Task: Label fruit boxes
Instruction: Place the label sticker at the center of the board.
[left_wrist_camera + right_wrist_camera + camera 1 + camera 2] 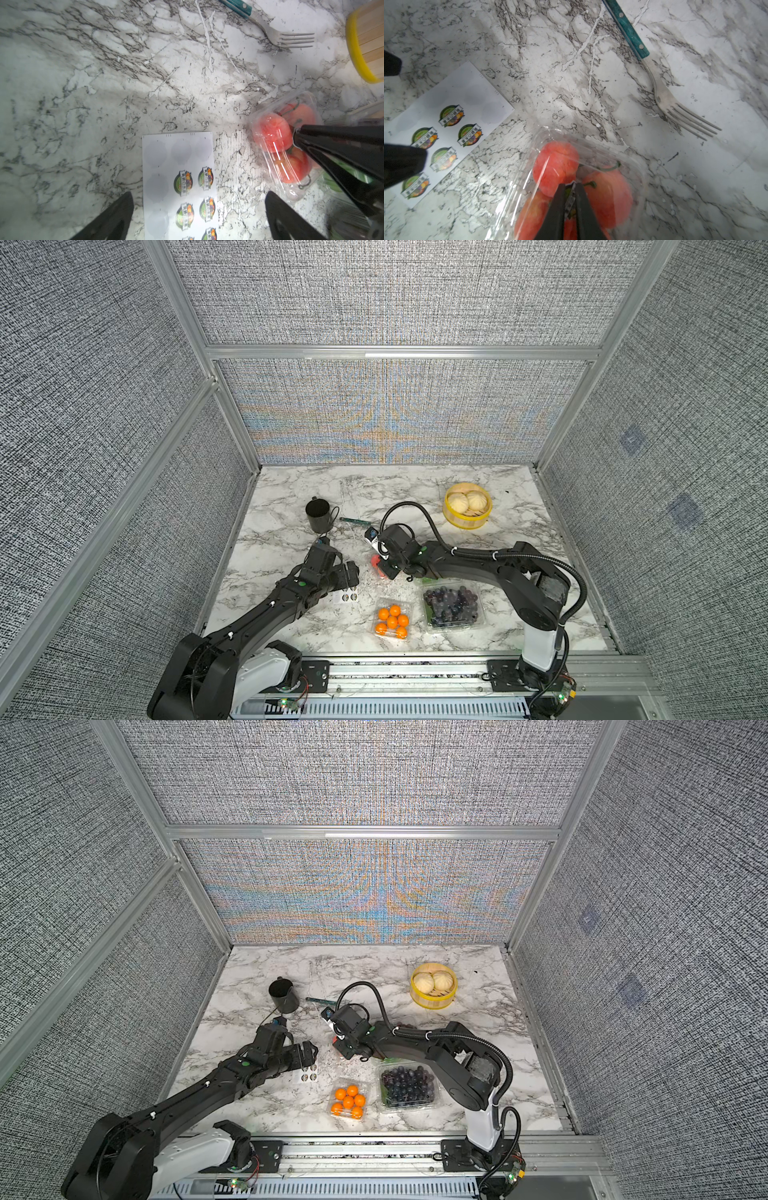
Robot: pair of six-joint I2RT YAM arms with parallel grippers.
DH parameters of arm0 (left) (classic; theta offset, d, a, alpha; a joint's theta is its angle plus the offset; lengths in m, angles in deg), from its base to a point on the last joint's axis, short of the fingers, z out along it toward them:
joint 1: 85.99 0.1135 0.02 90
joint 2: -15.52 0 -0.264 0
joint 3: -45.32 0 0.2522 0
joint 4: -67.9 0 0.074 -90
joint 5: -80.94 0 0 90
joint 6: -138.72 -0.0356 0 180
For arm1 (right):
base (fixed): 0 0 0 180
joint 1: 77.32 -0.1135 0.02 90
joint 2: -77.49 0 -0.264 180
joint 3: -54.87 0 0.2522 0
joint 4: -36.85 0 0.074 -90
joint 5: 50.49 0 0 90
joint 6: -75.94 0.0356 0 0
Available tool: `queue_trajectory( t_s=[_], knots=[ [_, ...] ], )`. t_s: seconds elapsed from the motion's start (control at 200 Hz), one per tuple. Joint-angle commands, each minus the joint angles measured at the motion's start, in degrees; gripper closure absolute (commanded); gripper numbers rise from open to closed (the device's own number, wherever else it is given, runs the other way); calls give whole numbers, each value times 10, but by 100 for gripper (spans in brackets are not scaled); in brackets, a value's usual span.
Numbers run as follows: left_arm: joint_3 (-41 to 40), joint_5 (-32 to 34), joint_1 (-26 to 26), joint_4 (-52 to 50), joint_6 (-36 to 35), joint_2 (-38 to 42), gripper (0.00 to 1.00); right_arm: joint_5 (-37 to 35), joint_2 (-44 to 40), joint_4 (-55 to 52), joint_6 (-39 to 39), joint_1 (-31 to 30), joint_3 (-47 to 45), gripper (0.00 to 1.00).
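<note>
Nearest, along the front edge in both top views, runs the metal rail [415,672] that carries both arm bases. Just past it on the marble table [519,539] sit two of the fruit boxes, side by side but apart: the small orange-ball box [392,621] and, to its right, the larger dark grape box [453,608], both closed and flat. Another clear box [334,185] with green inside lies mostly hidden under the right arm, just behind the dark grapes. To the left, a white sticker sheet [178,158] lies flat, with printed round labels on part of it and bare circles on the rest. The left gripper [199,194] hangs over it with its jaws spread wide, one finger on each side of the sheet and nothing between them. Farther in, near the middle of the table, the tomato box [554,164] rests closed. The right gripper [571,185] points down onto its lid, jaws drawn almost together with a printed label [570,199] showing in the slit; whether they pinch it cannot be told. Beyond lies a teal-handled fork [654,68], then the black cup [318,515] upright at far left and the yellow steamer [466,506] with two pale buns at far right.
</note>
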Motion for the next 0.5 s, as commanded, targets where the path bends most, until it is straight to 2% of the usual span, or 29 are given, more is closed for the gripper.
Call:
queue_trajectory(
  t_s=[0.0,0.18,0.215,0.285,0.37,0.38,0.39,0.405,0.495],
  knots=[
    [3,-3,0,-8,-4,7,2,20,-14,-23,6,0,-1,72],
    [18,41,-1,-73,-3,29,0,39,-99,16,4,-2,-28,53],
    [18,42,-1,-81,-1,34,0,45,-115,22,5,-3,-34,47],
    [16,50,-9,-93,5,46,0,42,-148,43,8,-4,-53,43],
    [7,72,-28,-98,10,57,0,16,-196,85,13,-4,-93,26],
    [6,71,-30,-96,10,57,0,11,-202,89,13,-4,-97,19],
    [4,70,-30,-93,10,58,0,6,-208,92,13,-4,-102,7],
    [1,67,-32,-90,10,57,0,0,-217,99,13,-4,-109,2],
    [-7,43,-35,-70,10,46,0,-18,-262,119,9,-3,-150,1]
  ],
)
